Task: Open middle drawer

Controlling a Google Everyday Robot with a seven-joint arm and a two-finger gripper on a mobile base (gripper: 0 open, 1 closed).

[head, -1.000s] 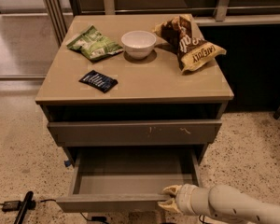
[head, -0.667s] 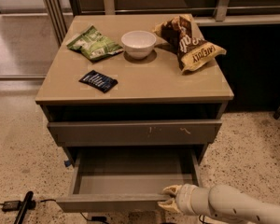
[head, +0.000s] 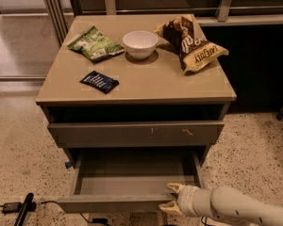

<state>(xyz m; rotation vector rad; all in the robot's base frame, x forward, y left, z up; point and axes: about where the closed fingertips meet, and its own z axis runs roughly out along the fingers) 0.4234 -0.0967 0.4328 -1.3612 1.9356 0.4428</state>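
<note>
The middle drawer is the plain grey-brown one, pulled well out of the cabinet. Its empty inside shows. Above it sits the closed larger drawer front with pale scratches. The narrowest front is out of view. My gripper comes in from the lower right at the right end of the middle drawer's front panel. One finger is inside the drawer and the other is outside, loosely around the panel's top edge.
On the cabinet top lie a green snack bag, a white bowl, a brown chip bag and a dark blue packet. A black cable and plug lie on the speckled floor at the lower left.
</note>
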